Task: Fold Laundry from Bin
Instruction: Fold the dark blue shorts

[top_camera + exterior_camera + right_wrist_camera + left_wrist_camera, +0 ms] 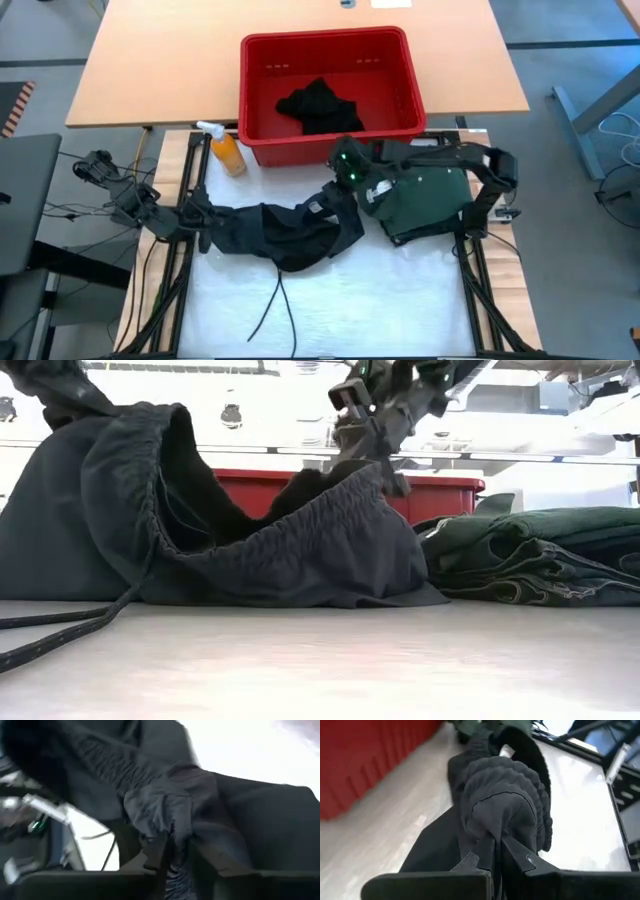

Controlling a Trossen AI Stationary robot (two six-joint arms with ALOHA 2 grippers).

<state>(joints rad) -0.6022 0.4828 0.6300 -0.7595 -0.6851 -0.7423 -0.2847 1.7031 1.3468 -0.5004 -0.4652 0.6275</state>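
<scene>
Both grippers pinch the dark drawstring shorts (285,232) at centre frame: left gripper (495,851) clamped on the waistband, right gripper (345,178) gripping the other end. A green garment (425,200) lies right; the red bin (330,60) above holds 1 black piece (318,105).

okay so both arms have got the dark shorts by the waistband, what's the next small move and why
Probably draw the left gripper and right gripper apart to stretch the waistband. Both pinch the charcoal garment, which sags bunched on the table, so it needs flattening before folding.
</scene>
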